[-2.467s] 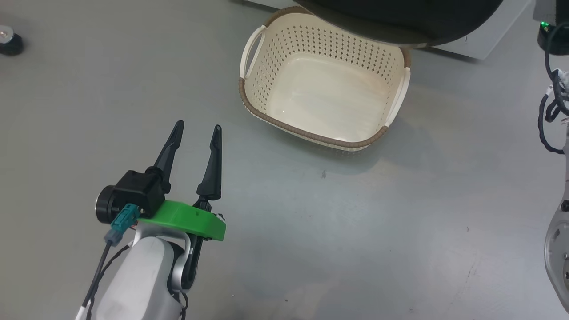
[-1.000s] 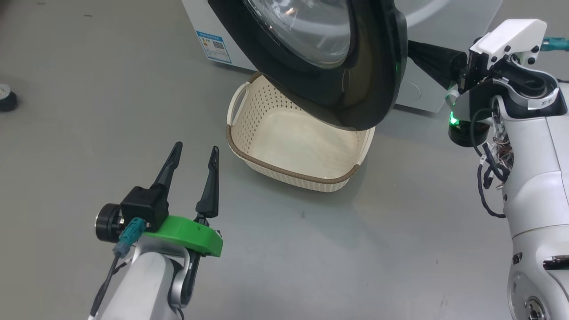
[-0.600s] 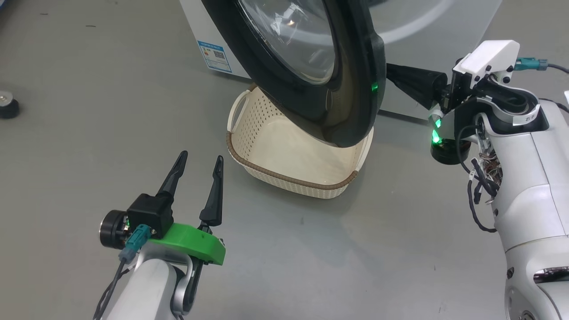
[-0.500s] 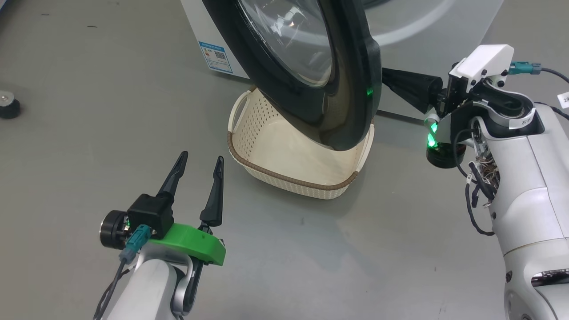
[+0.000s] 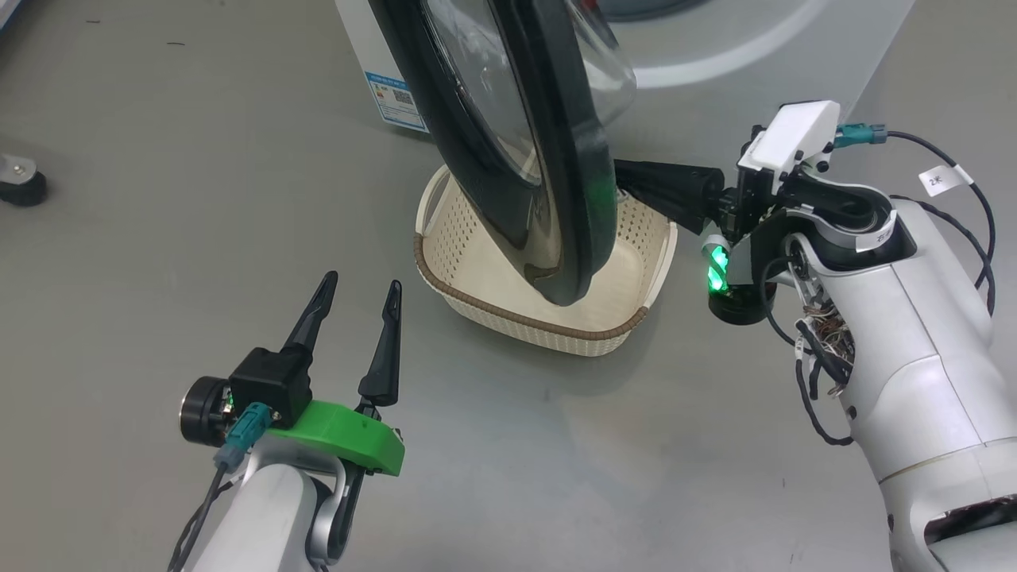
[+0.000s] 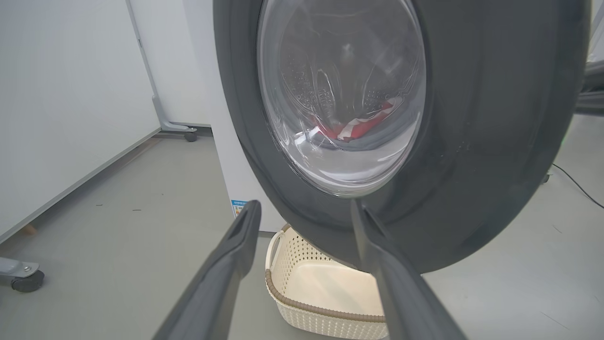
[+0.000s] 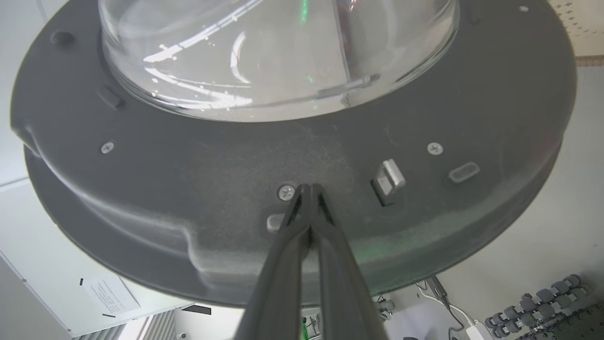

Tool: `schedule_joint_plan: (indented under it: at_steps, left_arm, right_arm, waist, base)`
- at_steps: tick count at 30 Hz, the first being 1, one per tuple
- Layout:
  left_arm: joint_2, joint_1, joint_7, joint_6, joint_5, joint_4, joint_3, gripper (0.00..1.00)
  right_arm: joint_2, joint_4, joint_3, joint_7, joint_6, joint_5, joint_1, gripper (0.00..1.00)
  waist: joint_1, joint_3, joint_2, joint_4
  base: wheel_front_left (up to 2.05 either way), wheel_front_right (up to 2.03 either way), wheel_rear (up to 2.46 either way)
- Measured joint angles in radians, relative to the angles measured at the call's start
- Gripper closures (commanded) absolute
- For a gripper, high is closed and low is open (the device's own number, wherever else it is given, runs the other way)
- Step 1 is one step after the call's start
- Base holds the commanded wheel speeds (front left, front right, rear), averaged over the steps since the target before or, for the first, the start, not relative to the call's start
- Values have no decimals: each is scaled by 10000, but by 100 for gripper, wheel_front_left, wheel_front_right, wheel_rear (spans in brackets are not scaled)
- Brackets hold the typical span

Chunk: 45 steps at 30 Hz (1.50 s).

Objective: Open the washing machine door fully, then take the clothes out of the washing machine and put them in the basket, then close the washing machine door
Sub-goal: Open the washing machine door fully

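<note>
Near left, the left gripper [image 5: 361, 280] hangs over the floor [image 5: 159, 238], fingers apart and empty. In the middle the empty basket [image 5: 508, 314] sits on the floor, close in front of the washer [image 5: 779, 48] at the far side. The door [image 5: 576, 183] stands partly open, edge-on, its lower rim over the basket. Through its glass the red clothes [image 6: 363, 127] lie in the drum. At right, the right gripper [image 5: 624, 179] has its fingers together, holding nothing; the tips seem to press the door's inner face beside a screw [image 7: 286, 192].
</note>
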<state>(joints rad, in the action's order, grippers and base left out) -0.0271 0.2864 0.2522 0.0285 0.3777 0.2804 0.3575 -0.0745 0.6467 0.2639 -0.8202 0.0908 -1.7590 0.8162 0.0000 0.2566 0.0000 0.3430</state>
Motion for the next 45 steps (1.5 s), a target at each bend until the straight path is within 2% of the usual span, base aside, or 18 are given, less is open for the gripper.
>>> schedule_joint_plan:
  at_steps: [16,25,31,33,37,45]
  left_arm:
    - [0,0,0,0,0,-33,0,0]
    - [0,-1,0,0,0,-65,-8,0]
    - [0,-1,0,0,-12,-75,-96,0]
    - [-2,-4,0,4,-12,-65,-178,0]
    - [0,-25,0,15,-35,-29,-263,0]
    - [-4,-246,0,29,-290,13,-523,0]
  right_arm:
    - [8,-988,1941,616,98,-1116,-304,100]
    - [10,-1409,2686,1099,167,-1674,-471,100]
    - [31,-1450,2744,1549,161,-1678,-471,100]
    - [33,-1421,2767,1737,90,-1580,-471,100]
    - [-12,-1300,3024,2180,-318,-514,-471,100]
    - [-871,-1388,3614,3227,-1264,1260,-722,100]
  waist:
    - [0,62,0,96]
    - [0,121,0,72]
    - [0,108,0,9]
    - [0,51,0,-36]
    - [0,-107,0,-147]
    - [0,-537,0,-520]
  base:
    - [0,0,0]
    - [0,0,0]
    - [0,0,0]
    - [0,0,0]
    - [0,0,0]
    - [0,0,0]
